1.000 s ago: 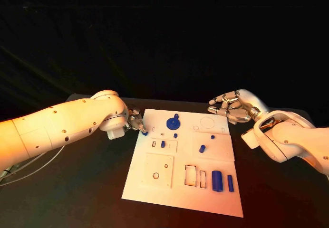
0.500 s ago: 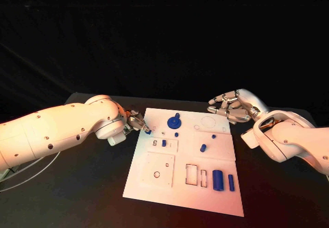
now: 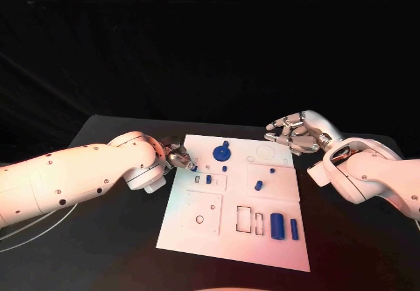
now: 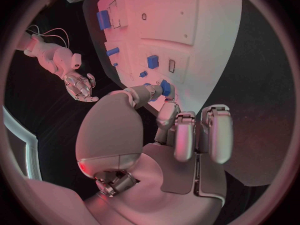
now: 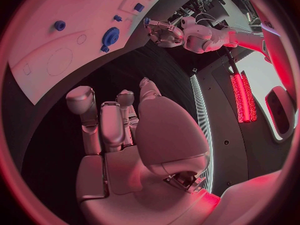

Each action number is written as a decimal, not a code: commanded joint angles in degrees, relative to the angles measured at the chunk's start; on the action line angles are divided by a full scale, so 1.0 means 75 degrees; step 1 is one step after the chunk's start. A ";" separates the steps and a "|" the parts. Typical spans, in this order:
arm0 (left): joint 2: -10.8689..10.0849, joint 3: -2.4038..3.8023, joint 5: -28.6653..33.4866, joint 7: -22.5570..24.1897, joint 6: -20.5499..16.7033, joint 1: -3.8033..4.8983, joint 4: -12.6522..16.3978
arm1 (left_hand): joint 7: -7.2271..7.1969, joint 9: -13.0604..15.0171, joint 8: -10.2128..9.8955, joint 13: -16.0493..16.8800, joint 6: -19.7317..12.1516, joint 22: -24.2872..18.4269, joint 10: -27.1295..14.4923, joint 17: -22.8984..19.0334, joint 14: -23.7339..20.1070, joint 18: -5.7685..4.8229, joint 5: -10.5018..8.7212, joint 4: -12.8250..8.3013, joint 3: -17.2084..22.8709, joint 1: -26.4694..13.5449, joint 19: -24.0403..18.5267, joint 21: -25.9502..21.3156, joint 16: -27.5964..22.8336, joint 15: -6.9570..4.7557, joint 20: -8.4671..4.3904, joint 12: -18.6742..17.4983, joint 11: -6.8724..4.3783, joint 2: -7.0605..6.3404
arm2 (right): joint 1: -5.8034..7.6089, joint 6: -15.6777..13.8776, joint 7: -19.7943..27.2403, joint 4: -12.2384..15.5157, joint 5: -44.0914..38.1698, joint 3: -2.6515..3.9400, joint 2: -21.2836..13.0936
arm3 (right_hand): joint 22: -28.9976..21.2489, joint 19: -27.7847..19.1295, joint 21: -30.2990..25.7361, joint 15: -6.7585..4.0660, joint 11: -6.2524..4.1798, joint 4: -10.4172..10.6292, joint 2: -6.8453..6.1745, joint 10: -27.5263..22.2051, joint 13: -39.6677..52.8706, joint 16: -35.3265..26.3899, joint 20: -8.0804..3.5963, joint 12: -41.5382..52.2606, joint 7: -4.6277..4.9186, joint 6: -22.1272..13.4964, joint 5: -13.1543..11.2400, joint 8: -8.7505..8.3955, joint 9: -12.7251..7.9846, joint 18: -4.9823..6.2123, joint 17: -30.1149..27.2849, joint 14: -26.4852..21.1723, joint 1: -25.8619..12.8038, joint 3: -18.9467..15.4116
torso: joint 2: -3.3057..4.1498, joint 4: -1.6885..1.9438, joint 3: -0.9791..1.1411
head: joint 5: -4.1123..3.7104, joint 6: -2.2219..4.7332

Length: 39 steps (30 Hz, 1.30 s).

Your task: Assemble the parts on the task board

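The white task board lies in the middle of the black table. My left hand is at the board's left edge, pinching a small blue part between thumb and a finger; the same part hangs just over the board's edge. A blue round disc and several small blue parts, among them a peg and a long block, sit on the board. My right hand hovers at the far right corner, fingers loosely spread and holding nothing.
Empty outlined slots lie on the near half of the board, and a round recess lies below my right hand. Bare black table surrounds the board. My left forearm lies along the table's left side.
My left hand has edged to the right with the small blue part, now over the board's edge, and its forearm has moved with it. The right hand has hardly moved.
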 commanded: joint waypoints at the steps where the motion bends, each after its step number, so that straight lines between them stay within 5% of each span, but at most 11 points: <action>1: 0.0036 -0.0011 -0.0370 -0.0086 -0.0089 -0.0050 0.0077 | -0.0349 0.0857 0.0917 0.0102 0.0339 0.1450 0.0262 0.2012 0.0803 -0.0138 -0.0012 -0.0203 0.0217 -0.0074 0.0449 0.0058 0.0050 -0.0077 -0.0075 0.0072 -0.0170 0.0028 | -0.0007 0.0111 0.0025 0.0012 -0.0022 0.0000 0.0009 | -0.0007 0.0046 -0.0024 0.0002 -0.0019 0.0003 0.0066 -0.0033 -0.0013 -0.0052 -0.0016 0.0040 0.0001 -0.0073 0.0023 0.0042 0.0007 0.0147 -0.0007 0.0005 -0.0035 -0.0054 | 0.0000 -0.0003 -0.0002 | -0.0010 -0.0034; 39: 0.0446 -0.0063 -0.0107 -0.0695 0.1130 -0.0144 -0.0488 | -0.0539 0.1042 0.1149 0.0837 0.0532 0.1486 0.0772 0.2012 0.0803 -0.0149 -0.0110 -0.0075 -0.0123 -0.0334 0.0477 0.0081 0.0050 -0.0184 -0.0148 0.0459 -0.0319 0.0290 | -0.0008 0.0108 0.0022 0.0081 -0.0020 0.0000 -0.0030 | -0.0007 0.0046 -0.0024 0.0002 -0.0019 0.0003 0.0066 -0.0033 -0.0013 -0.0052 -0.0016 0.0040 0.0001 -0.0073 0.0023 0.0042 0.0007 0.0147 -0.0007 0.0005 -0.0035 -0.0054 | 0.0000 -0.0003 0.0004 | -0.0046 -0.0170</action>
